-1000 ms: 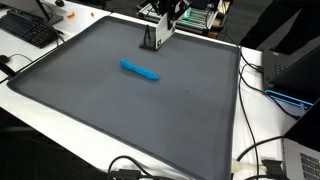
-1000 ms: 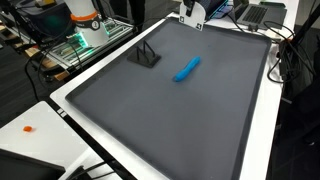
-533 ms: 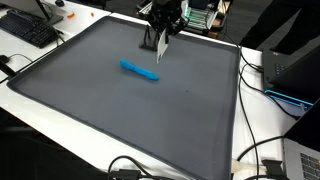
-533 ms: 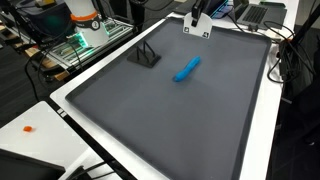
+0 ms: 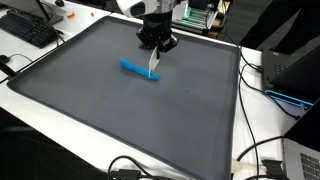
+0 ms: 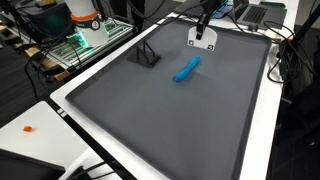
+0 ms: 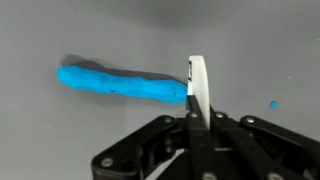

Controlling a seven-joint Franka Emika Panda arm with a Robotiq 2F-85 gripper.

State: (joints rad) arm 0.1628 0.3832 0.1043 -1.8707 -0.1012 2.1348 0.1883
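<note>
Claw (image 5: pixel 157 41) closed, gripping white flat plate (image 7: pixel 198 84), held edge-down above grey worktop (image 5: pixel 120 115). Blue roll (image 7: pixel 120 83) lies flat on worktop, approx. centre; one end just beside plate. Contact: cannot tell.

My gripper (image 7: pixel 197 125) is above the mat (image 5: pixel 100 110), with a card (image 7: pixel 198 82) on edge between my fingers. In the wrist view the stick (image 7: pixel 120 83) lies on the mat left of the card, its right end at the card's tip; I cannot tell if they touch. A crumb (image 7: pixel 273 104) lies to the right. In an exterior view a stand (image 6: pixel 148 55) sits on the mat, apart from the stick.
</note>
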